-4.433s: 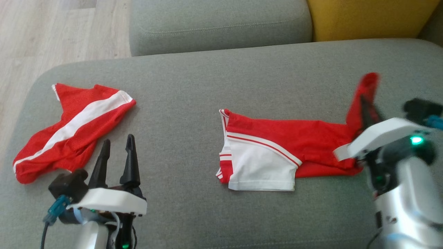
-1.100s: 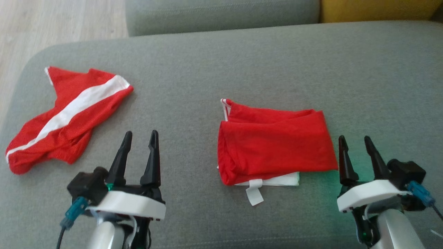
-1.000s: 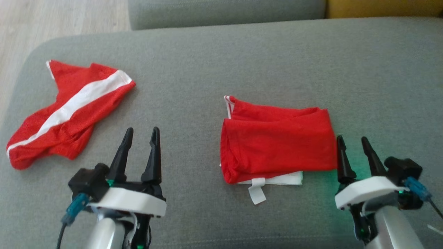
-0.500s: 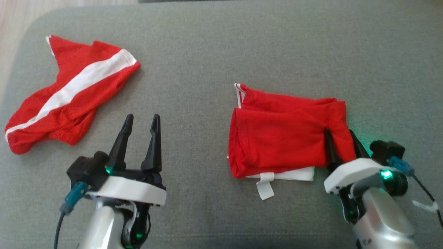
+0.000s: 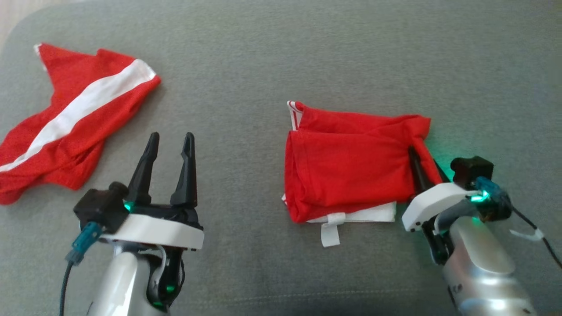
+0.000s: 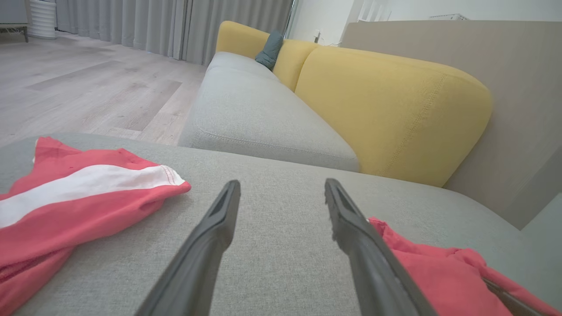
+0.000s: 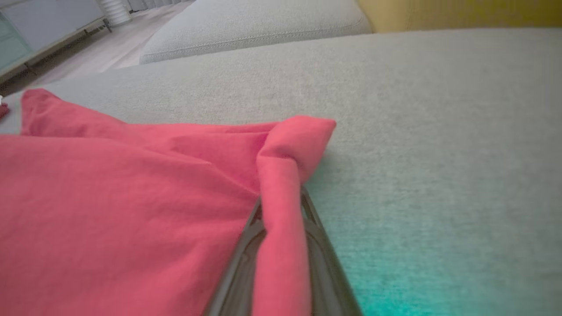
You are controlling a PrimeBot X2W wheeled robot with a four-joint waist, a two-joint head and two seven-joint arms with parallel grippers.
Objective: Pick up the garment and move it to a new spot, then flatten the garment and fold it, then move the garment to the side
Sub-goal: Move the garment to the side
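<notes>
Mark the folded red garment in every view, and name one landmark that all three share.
Head view: the folded red garment lies centre-right, its right edge between the right gripper fingers.
Left wrist view: the garment is in the lower right corner.
Right wrist view: the garment covers the left half, with a fold pinched at bottom centre.
Shared landmark: the grey seat cushion beneath it.

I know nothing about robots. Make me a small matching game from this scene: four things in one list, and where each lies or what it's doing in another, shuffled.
1 left gripper
2 right gripper
3 folded red garment
4 striped red garment

a crumpled at the grey seat's left end
b open, holding nothing
c shut on a red cloth edge
d mid-seat, white tag poking out

Pairs: 1-b, 2-c, 3-d, 4-a
</notes>
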